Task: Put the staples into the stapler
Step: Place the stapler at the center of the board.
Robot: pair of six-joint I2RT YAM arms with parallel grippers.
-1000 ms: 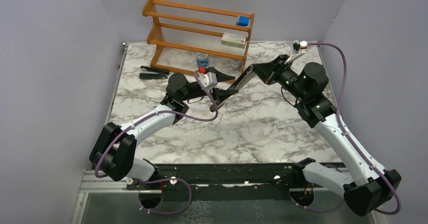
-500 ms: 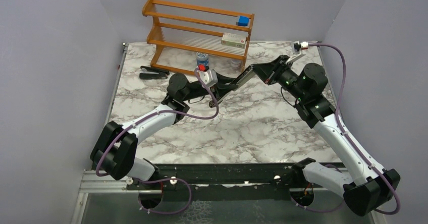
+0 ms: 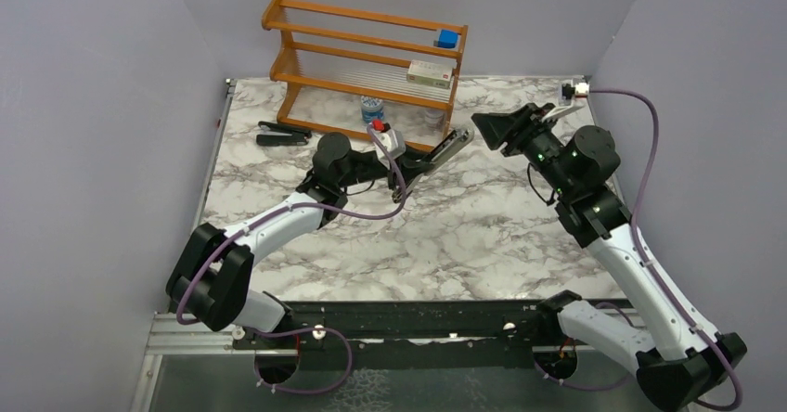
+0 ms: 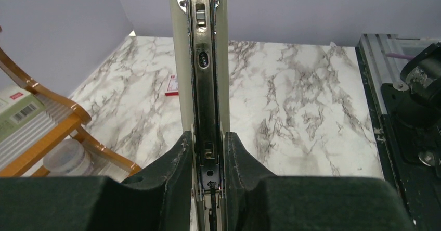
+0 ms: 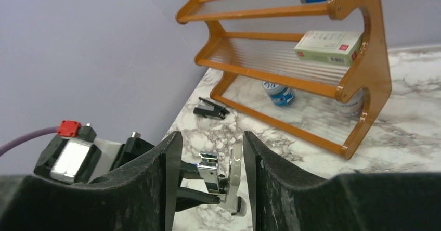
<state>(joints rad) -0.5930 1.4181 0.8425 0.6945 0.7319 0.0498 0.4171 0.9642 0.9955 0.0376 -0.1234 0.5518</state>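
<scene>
Grips the stapler point(image 3: 450, 145) tight in left gripper point(image 3: 413, 163), mid-frame; just lets go with right gripper point(image 3: 489, 126), now open, free for staples.

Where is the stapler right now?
In the top view the stapler is near the table's middle, clamped in the left gripper just in front of the wooden rack, its far end pointing at the open right gripper.

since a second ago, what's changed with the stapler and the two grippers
The left gripper closed on the stapler. The right gripper then let it go, opened and drew back to the right. The wooden rack and the second stapler lying beside it stayed put.
</scene>
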